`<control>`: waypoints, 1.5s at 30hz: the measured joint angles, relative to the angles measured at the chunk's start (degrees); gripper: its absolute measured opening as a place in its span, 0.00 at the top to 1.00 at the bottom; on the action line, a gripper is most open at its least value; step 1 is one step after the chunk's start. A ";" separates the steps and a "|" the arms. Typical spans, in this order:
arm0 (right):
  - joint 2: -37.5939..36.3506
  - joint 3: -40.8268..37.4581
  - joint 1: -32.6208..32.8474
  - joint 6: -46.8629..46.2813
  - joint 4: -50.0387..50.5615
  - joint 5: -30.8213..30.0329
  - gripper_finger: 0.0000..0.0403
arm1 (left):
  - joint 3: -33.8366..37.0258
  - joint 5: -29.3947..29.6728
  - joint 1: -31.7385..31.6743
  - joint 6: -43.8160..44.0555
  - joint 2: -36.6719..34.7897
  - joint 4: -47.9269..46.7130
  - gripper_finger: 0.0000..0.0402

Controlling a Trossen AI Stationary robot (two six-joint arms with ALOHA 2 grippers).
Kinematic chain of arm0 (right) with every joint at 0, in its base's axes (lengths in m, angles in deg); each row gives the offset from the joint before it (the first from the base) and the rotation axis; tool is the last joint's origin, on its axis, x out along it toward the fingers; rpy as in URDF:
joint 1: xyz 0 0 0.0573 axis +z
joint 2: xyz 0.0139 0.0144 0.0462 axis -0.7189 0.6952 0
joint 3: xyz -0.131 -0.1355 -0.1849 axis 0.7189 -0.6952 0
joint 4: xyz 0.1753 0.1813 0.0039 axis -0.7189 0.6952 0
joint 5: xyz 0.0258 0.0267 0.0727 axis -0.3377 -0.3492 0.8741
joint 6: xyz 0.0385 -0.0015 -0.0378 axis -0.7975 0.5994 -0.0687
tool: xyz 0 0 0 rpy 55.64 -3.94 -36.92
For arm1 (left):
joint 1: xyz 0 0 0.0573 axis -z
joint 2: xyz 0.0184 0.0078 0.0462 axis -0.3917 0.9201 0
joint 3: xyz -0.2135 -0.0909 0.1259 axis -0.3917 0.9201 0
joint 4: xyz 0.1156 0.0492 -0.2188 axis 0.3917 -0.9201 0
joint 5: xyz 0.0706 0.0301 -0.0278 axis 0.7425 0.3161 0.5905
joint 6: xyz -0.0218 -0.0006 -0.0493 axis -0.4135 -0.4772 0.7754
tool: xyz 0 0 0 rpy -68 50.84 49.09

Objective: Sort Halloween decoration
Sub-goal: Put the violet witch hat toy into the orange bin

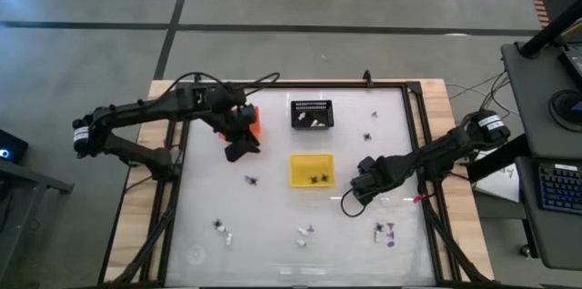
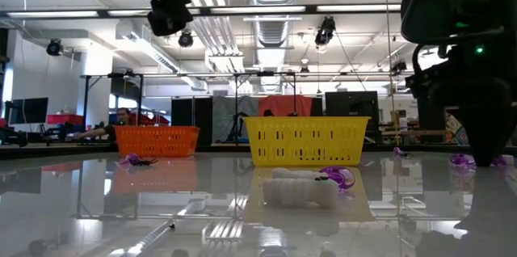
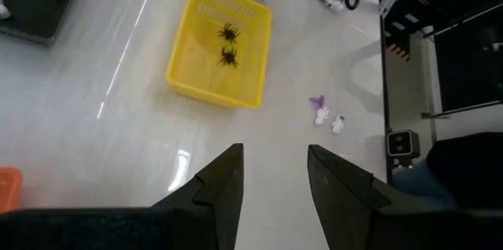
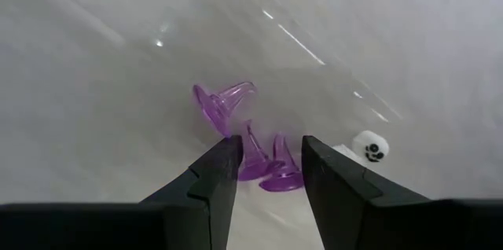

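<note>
The Halloween decoration lies scattered on the white table (image 1: 273, 207): black spiders (image 1: 250, 180), purple pieces (image 1: 390, 234) and white pieces (image 1: 229, 237). My right gripper (image 1: 356, 193) points down, open, right of the yellow basket (image 1: 311, 169). Its wrist view shows purple cone-shaped pieces (image 4: 266, 163) and a white ghost piece (image 4: 369, 148) on the table just past its open fingers (image 4: 224, 163). My left gripper (image 1: 240, 150) hangs open above the table beside the orange basket (image 1: 255, 122), with nothing between its fingers (image 3: 224, 175).
The yellow basket (image 3: 220, 45) holds two black spiders (image 3: 228, 44). A black basket (image 1: 312, 114) with white pieces stands at the far middle. Another spider lies at the far right. A purple and a white piece (image 2: 311, 186) lie near the front edge.
</note>
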 joint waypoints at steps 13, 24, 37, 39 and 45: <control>-0.15 -0.45 -0.59 -0.96 -0.58 0.66 0.92 | 0.00 2.88 1.17 2.48 0.00 0.77 0.69; -1.93 2.08 -0.61 -2.43 1.87 1.30 0.92 | 0.00 4.18 1.16 1.64 0.01 0.75 0.69; -12.25 5.86 -0.61 -4.37 1.54 -6.09 0.92 | 0.00 13.57 1.05 -1.84 0.02 -3.82 0.69; -12.80 7.20 -0.83 -4.17 1.35 -8.47 0.92 | 0.00 16.55 0.89 -1.92 0.02 -5.06 0.69; -12.02 11.66 -3.97 2.51 -3.32 -13.55 0.92 | 0.00 27.80 0.70 -1.96 0.02 -7.66 0.69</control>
